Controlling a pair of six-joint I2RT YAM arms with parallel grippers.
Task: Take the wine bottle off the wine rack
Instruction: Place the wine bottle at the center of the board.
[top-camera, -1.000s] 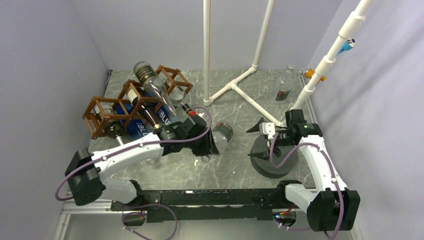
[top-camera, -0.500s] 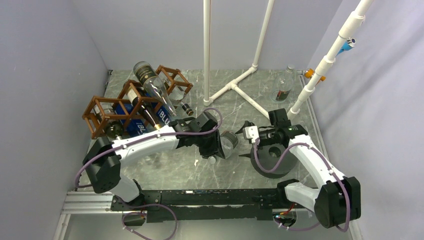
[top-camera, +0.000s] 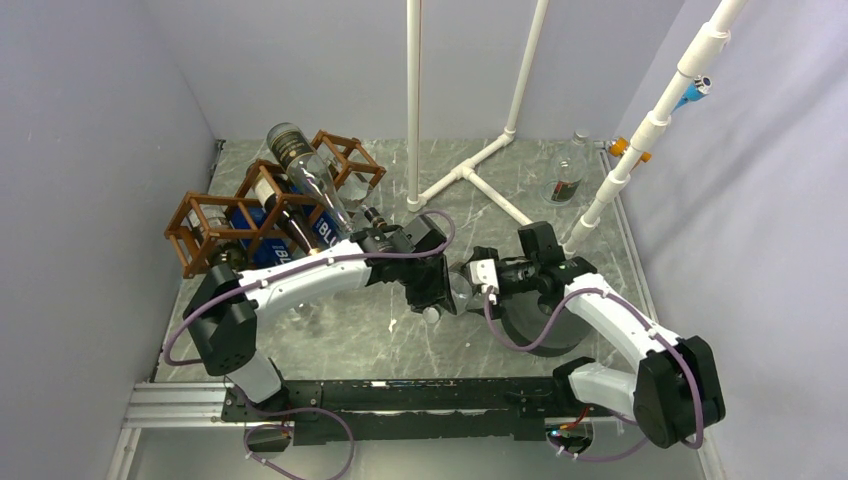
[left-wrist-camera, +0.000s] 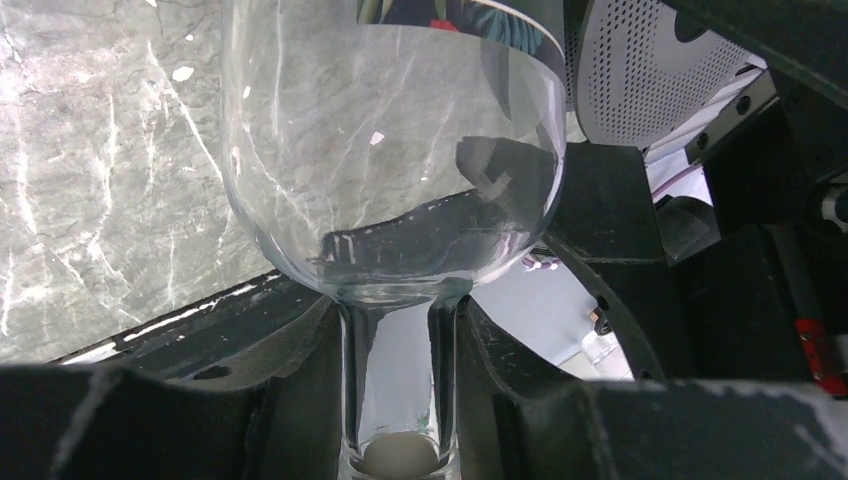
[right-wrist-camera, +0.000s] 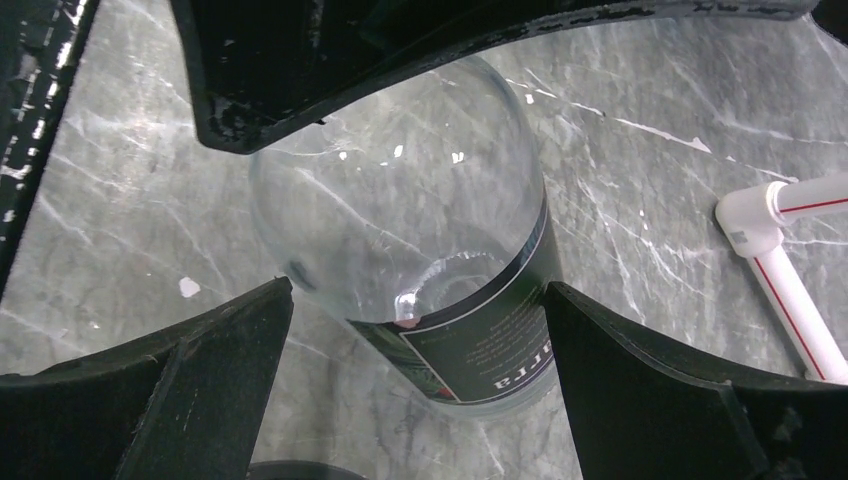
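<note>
A clear wine bottle (left-wrist-camera: 390, 150) with a dark label (right-wrist-camera: 480, 340) hangs over the marble table, right of the wine rack (top-camera: 262, 190). My left gripper (left-wrist-camera: 397, 400) is shut on its neck, seen in the top view at mid-table (top-camera: 432, 288). The bottle's body (top-camera: 459, 283) points toward the right arm. My right gripper (right-wrist-camera: 415, 390) is open, one finger on each side of the bottle's labelled end (right-wrist-camera: 400, 230). In the top view the right gripper (top-camera: 474, 274) sits right against the bottle.
The rack holds other bottles, a clear one (top-camera: 305, 170) on top and a blue-labelled one (top-camera: 268, 252) below. A white pipe frame (top-camera: 470, 175) stands at the back. A glass flask (top-camera: 567, 175) sits back right. A black round stand (top-camera: 545, 320) lies under the right arm.
The left arm has carried the bottle right, away from the rack. The right arm has swung left, and its open fingers now flank the bottle's end.
</note>
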